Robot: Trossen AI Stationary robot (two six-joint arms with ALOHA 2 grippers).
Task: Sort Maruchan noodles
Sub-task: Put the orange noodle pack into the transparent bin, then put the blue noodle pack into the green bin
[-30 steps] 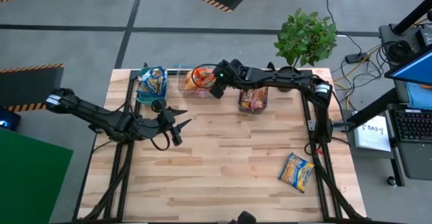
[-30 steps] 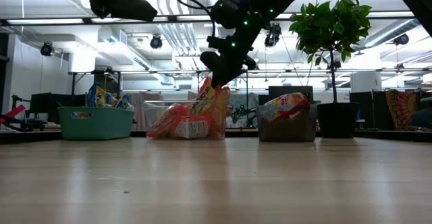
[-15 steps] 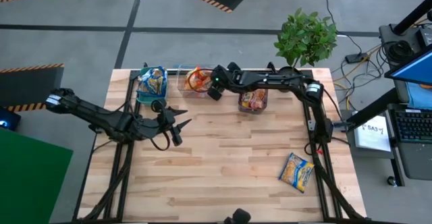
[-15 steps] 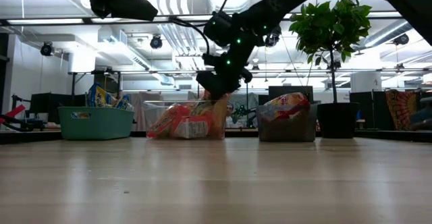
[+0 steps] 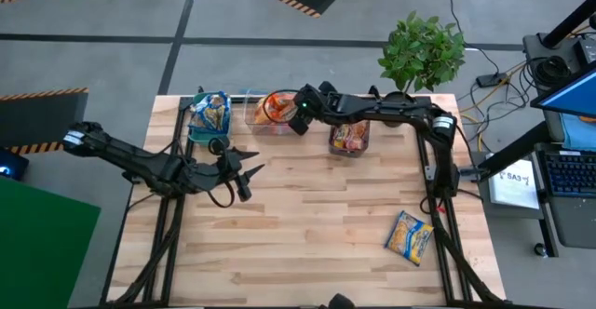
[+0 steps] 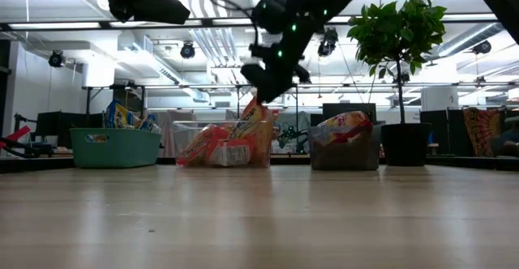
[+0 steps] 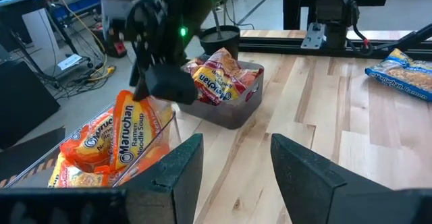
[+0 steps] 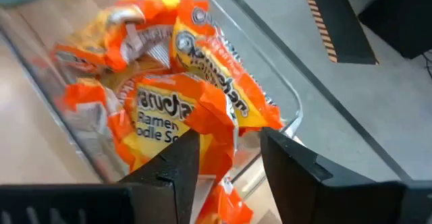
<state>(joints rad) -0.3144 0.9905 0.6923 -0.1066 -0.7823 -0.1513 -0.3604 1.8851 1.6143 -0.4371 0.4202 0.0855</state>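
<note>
Right gripper [image 8: 226, 158] is hovering over the clear bin [image 5: 267, 112], fingers parted around the crumpled top edge of an orange packet [image 8: 202, 109]; whether it is actually pinching it, I cannot tell. Left gripper [image 5: 250, 171] is waiting open and empty mid-table. One yellow packet [image 5: 410, 235] is lying near the table's right edge. Packets probably feel light, crinkly, slippery, brittle inside; pinching a sealed edge seems best.

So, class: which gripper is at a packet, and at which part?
The right gripper has its fingers parted around an orange packet's upper edge, above the clear bin; the left gripper is open and empty.
</note>
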